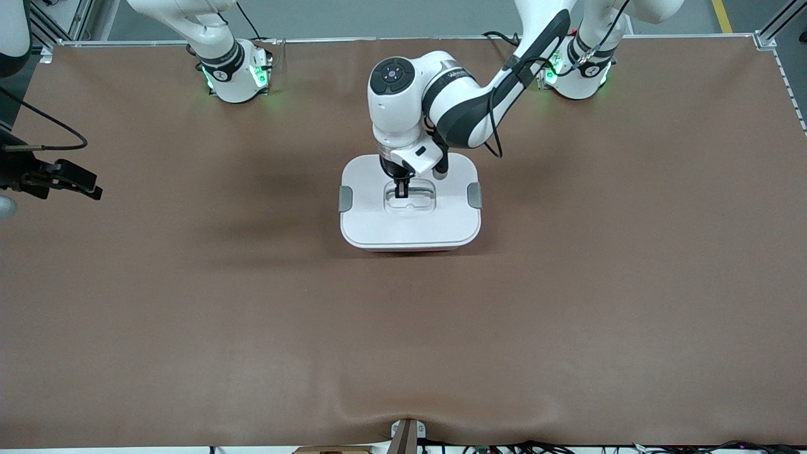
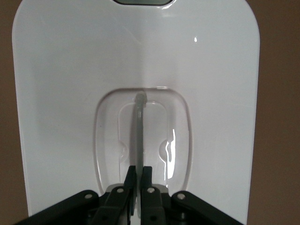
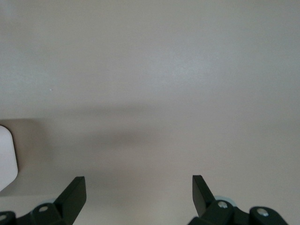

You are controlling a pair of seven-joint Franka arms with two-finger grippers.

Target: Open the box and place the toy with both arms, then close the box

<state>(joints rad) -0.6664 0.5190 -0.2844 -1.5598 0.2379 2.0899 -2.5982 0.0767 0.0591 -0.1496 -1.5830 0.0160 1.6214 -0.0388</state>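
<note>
Your box [image 1: 410, 221] sits on the brown table [image 1: 189, 302] about midway between the two arms' ends, closer to the robots' bases than to the front camera. Its white lid [image 1: 378, 217] is on, with a grey clip [image 1: 346, 198] on each short side; the long axis runs from one arm's end of the table toward the other. The recessed handle [image 2: 140, 136] in the lid's centre lies along that axis.

Your left gripper [image 1: 401, 193] is down in the recess, jaws pinched shut on the thin handle bar, which the left wrist view shows clamped between its fingers [image 2: 147, 180].

Your right gripper [image 3: 139, 192] waits at the right arm's end of the table, jaws spread wide and holding nothing, over a plain pale surface.

You cannot see the toy in any view.
</note>
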